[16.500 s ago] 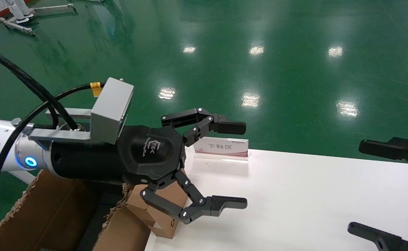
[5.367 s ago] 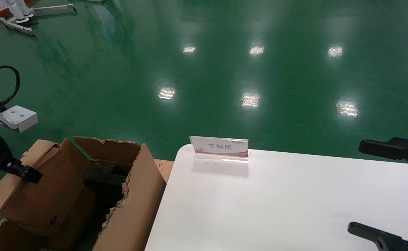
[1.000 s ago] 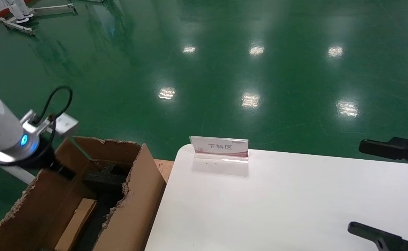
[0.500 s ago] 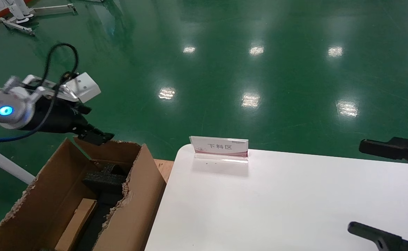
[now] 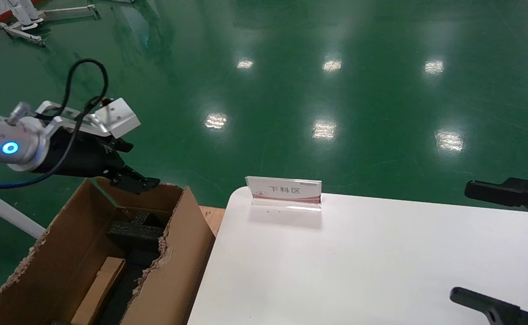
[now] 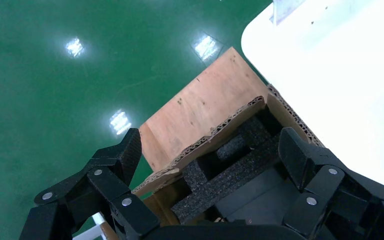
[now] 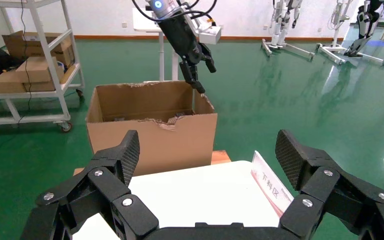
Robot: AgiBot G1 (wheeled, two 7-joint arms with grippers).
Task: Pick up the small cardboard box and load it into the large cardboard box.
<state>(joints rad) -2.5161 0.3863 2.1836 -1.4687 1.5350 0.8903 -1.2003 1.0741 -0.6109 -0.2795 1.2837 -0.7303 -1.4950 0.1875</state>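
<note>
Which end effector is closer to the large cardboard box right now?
Left. The left end effector hovers over the large cardboard box at its far rim; the right end effector sits across the table.

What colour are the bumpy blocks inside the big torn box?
The foam blocks in the large cardboard box are black, clearest in the left wrist view.

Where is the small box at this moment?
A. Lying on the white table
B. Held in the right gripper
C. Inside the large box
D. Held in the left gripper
C: the small box lies down inside the large box, while the left gripper hangs open and empty above that box's far rim.
</note>
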